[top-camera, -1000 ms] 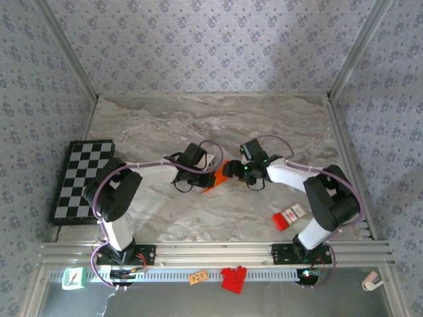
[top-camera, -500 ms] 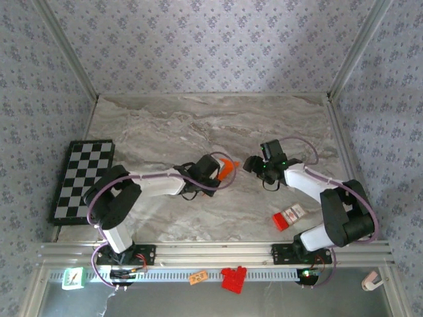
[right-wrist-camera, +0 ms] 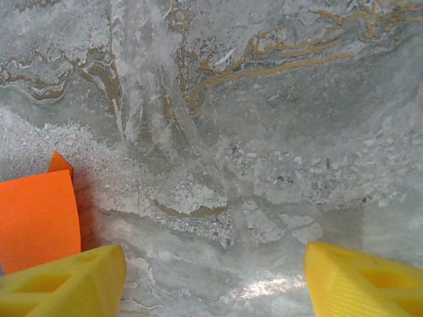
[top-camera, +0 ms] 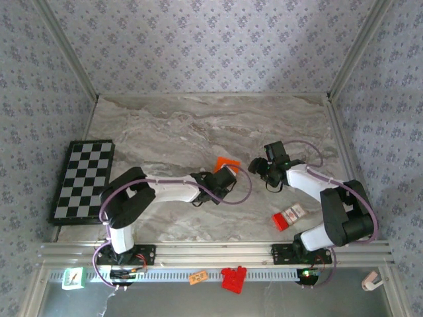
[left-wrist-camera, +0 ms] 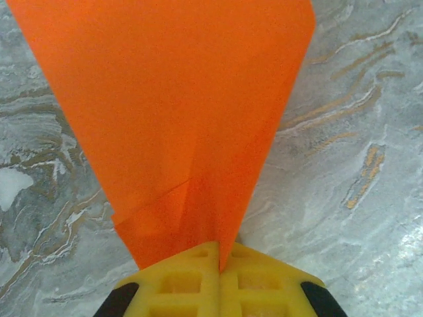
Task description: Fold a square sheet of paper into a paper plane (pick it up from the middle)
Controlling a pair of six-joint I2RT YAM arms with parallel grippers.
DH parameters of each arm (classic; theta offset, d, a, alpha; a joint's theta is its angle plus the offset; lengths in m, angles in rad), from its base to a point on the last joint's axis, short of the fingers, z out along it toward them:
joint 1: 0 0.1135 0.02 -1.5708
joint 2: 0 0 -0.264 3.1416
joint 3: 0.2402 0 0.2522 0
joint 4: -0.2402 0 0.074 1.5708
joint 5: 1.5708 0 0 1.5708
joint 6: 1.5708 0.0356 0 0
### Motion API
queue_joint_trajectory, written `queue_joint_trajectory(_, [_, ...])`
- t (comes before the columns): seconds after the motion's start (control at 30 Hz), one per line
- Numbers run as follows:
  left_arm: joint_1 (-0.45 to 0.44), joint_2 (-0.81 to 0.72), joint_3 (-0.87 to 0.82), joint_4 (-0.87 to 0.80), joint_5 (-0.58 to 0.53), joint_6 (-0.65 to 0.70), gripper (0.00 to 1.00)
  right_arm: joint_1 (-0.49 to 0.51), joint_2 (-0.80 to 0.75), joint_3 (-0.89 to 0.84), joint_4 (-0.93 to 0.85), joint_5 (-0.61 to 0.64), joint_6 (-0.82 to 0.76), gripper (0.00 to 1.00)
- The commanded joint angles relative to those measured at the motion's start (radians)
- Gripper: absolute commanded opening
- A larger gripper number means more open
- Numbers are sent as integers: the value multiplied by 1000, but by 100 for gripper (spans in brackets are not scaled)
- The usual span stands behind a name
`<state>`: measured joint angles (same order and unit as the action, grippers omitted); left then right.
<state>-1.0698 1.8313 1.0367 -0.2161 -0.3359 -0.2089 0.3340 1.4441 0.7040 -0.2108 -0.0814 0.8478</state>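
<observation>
Left gripper (top-camera: 223, 178) shifted right, clamped on plane (left-wrist-camera: 178, 99), mid-counter (top-camera: 165, 125). Right gripper (right-wrist-camera: 215, 281) drawn back beside it, wide, empty. Risk: one thin pinch; folds may spring open, plane may slip.

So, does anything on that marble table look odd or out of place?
Nothing looks spilled. The folded bright orange paper is pinched in the left gripper, not lying loose. A small red-and-white box lies askew near the right arm, and red plastic blocks sit off the tabletop, on the front ledge.
</observation>
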Motion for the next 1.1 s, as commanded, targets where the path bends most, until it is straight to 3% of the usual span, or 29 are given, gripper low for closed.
queue_joint_trajectory(0.0, [-13,28,29,-48,-34,23,1,-10,6,-9,-27,16,18,73])
queue_joint_trajectory(0.27, [-7,9,29,-44,41,20,1,-15,25,-5,-19,-1,23,73])
queue_joint_trajectory(0.67, [152,-103,-91,126,416,-89,0,-13,31,-16,15,-40,24,73])
queue_joint_trajectory(1.07, [312,-114,-187,312,739,-194,0,29,32,-30,151,-142,-34,72])
